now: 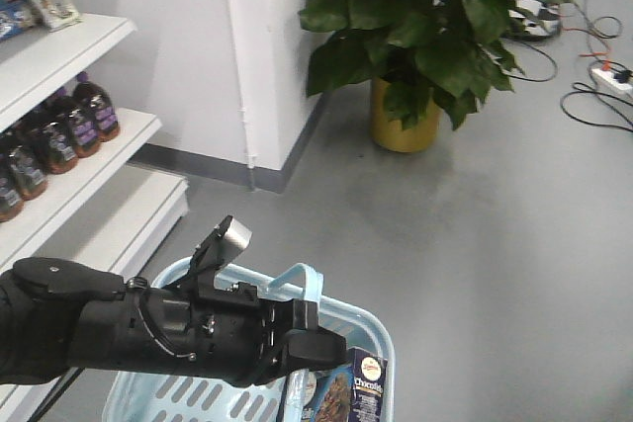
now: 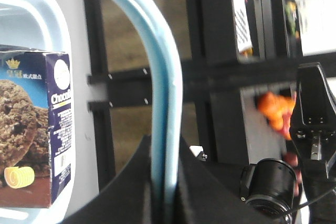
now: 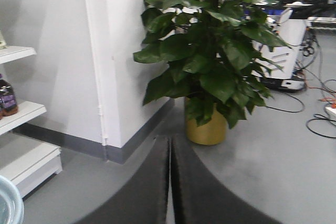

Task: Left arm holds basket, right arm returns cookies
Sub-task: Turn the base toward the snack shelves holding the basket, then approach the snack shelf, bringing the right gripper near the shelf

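Smooth plastic, matt black casing and glossy printed card.
The basket [image 1: 368,318] is smooth pale blue plastic with a soft sheen, its loop handle [image 2: 167,103] the same. The cookies carton [image 2: 37,129] in the basket's corner is printed cardboard, lightly glossy. The left arm [image 1: 129,338] has matt black casing and a silver-grey camera block [image 1: 233,236]. The floor [image 1: 475,244] is smooth grey, faintly mottled; the plant pot [image 1: 404,126] shines gold, its leaves [image 1: 435,17] waxy; the shelves [image 1: 59,56] are smooth white.
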Controlling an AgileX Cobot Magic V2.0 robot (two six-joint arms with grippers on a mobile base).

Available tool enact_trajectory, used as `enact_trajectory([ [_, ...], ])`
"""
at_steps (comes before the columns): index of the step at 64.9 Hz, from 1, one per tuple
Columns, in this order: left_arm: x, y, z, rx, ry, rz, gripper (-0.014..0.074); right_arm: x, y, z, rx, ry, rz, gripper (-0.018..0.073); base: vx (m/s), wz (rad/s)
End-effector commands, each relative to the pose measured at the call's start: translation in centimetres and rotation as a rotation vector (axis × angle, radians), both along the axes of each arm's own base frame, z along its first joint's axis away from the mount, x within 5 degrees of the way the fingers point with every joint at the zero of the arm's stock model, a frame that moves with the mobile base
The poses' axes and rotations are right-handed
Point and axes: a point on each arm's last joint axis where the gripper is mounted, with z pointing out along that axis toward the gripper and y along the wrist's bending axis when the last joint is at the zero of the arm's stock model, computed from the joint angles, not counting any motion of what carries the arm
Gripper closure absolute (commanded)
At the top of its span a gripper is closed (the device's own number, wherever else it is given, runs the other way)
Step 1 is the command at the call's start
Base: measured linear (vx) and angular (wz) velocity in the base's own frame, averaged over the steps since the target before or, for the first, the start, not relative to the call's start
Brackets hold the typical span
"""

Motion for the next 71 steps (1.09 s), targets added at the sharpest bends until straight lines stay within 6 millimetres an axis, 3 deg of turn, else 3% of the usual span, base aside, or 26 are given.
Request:
enact_trajectory([
  [1, 0.07, -0.39, 2.42, -0.124, -0.014, 0.013, 0.0603, -0.05, 0.01, 0.63, 0.003, -0.079, 0.000, 0.0567, 0.20, 0.63],
  [71, 0.07, -0.39, 2.42, -0.124, -0.014, 0.013, 0.0603, -0.05, 0.01, 0.63, 0.003, -0.079, 0.000, 0.0567, 0.17, 0.58],
])
